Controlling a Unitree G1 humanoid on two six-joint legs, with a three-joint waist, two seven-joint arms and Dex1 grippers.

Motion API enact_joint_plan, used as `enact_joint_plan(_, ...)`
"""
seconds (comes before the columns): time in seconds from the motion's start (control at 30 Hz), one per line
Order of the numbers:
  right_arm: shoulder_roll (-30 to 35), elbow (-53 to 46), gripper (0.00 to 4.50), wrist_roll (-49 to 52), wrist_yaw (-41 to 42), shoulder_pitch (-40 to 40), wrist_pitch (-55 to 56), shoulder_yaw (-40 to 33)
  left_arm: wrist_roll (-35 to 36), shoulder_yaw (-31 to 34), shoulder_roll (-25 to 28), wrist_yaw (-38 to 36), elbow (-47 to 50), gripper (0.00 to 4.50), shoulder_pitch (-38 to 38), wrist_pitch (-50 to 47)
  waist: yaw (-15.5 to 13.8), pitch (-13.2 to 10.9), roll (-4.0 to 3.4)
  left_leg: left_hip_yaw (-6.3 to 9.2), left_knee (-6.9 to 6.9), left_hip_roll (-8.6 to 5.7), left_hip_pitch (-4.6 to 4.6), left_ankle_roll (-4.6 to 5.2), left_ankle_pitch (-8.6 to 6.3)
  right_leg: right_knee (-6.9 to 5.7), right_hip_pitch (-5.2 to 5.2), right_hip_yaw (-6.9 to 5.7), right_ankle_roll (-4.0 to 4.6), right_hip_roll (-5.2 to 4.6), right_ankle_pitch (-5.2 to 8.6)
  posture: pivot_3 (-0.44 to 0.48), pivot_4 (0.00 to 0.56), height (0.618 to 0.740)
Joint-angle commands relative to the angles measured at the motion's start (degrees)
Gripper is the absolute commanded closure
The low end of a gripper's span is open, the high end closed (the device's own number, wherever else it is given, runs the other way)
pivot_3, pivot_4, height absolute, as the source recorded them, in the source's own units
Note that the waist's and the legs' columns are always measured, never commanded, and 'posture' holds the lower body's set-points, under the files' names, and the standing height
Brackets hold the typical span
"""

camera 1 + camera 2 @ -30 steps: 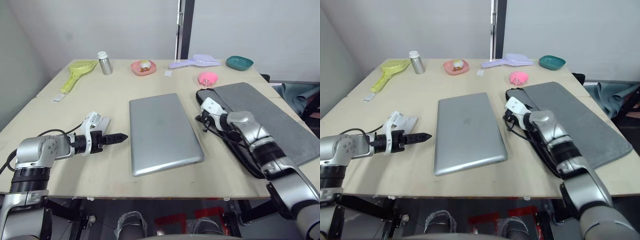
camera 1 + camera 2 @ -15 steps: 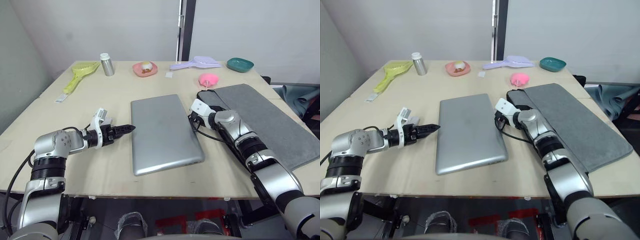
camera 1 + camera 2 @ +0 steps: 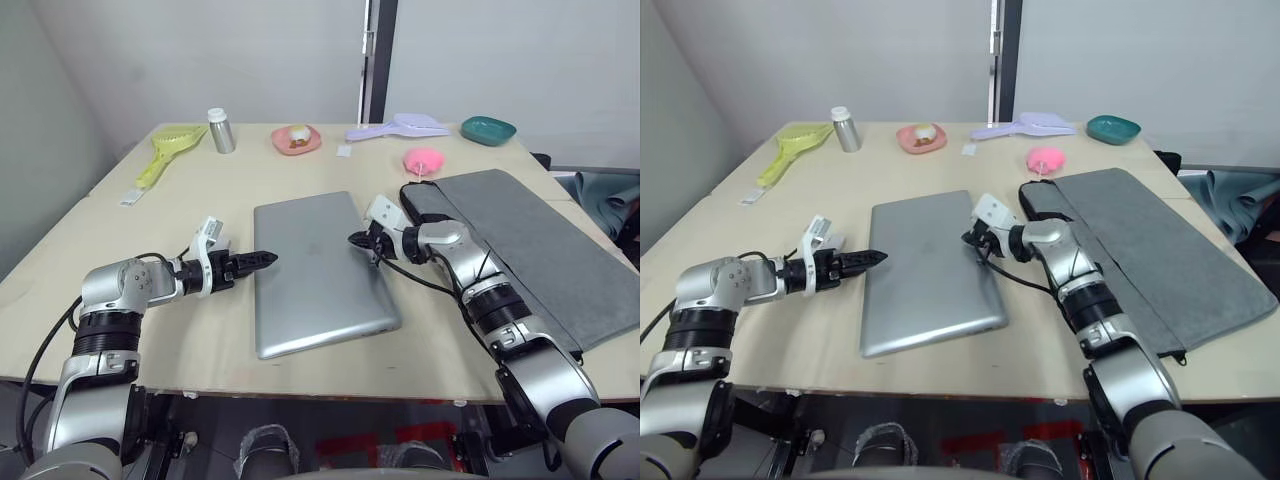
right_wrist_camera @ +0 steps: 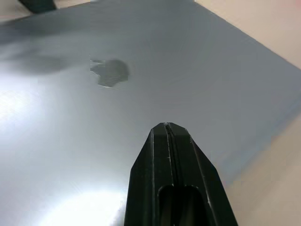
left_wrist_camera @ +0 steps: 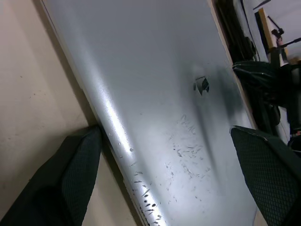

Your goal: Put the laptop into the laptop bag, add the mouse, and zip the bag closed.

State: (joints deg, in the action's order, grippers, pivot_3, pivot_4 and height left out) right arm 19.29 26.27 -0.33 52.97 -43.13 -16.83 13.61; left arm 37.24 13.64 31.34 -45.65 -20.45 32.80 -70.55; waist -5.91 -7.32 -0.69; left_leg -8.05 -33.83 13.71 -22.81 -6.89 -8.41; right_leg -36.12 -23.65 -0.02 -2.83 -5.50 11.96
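At the laptop's [image 3: 315,270] left edge, the left gripper [image 3: 262,260] straddles it, fingers spread wide. Over the lid, the right gripper [image 3: 356,239] is pressed closed, empty. An Apple logo [image 4: 109,73] marks the lid.

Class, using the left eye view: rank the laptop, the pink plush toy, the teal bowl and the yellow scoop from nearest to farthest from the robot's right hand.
From the right hand:
1. Laptop, directly under its fingertips.
2. Pink plush toy, beyond it, by the bag's far corner.
3. Teal bowl, at the far right edge.
4. Yellow scoop, far left, across the table.
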Motion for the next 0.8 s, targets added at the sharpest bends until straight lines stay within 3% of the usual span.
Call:
enact_joint_plan(0.03, 1.3, -3.1, 4.49, -0.1, 0.0, 0.4, -0.4, -0.2, 1.8, -1.5, -3.0, -0.2, -1.7, 0.00, -0.8, -4.5, 0.0, 0.0, 0.00, 0.00, 0.04, -0.12, -0.08, 0.11, -0.01, 0.12, 0.00, -0.01, 0.01, -0.09, -0.01, 0.000, 0.150, 0.740)
enact_joint_plan(0.27, 6.3, 0.9, 4.49, -2.0, -4.0, -3.3, 1.4, -2.9, -0.1, -3.1, -1.6, -1.0, -2.3, 0.00, -1.1, -3.7, -0.2, 0.0, 0.01, -0.02, 0.43, -0.69, -0.14, 0.46, 0.02, 0.57, 0.11, -0.08, 0.01, -0.59, -0.01, 0.000, 0.150, 0.740)
enact_joint_plan(0.43, 8.6, 1.8, 4.49, -2.8, -1.4, -3.7, 1.3, -0.8, -0.8, -3.4, -0.4, -2.1, -3.8, 0.00, -0.5, -2.9, 0.2, 0.0, 0.03, -0.04, 0.59, -0.69, -0.12, 0.46, 0.02, 0.68, 0.11, -0.09, 0.00, -0.59, 0.00, 0.000, 0.150, 0.740)
enact_joint_plan(0.8, 3.0, 2.8, 4.49, -4.5, 1.9, -1.1, -0.3, 4.7, -1.1, -3.0, 0.3, -2.9, -4.7, 0.00, 0.1, -2.5, 0.5, 0.0, 0.03, -0.03, 0.62, -0.68, -0.07, 0.48, 0.03, 0.68, 0.15, -0.14, 0.00, -0.60, 0.00, 0.000, 0.150, 0.740)
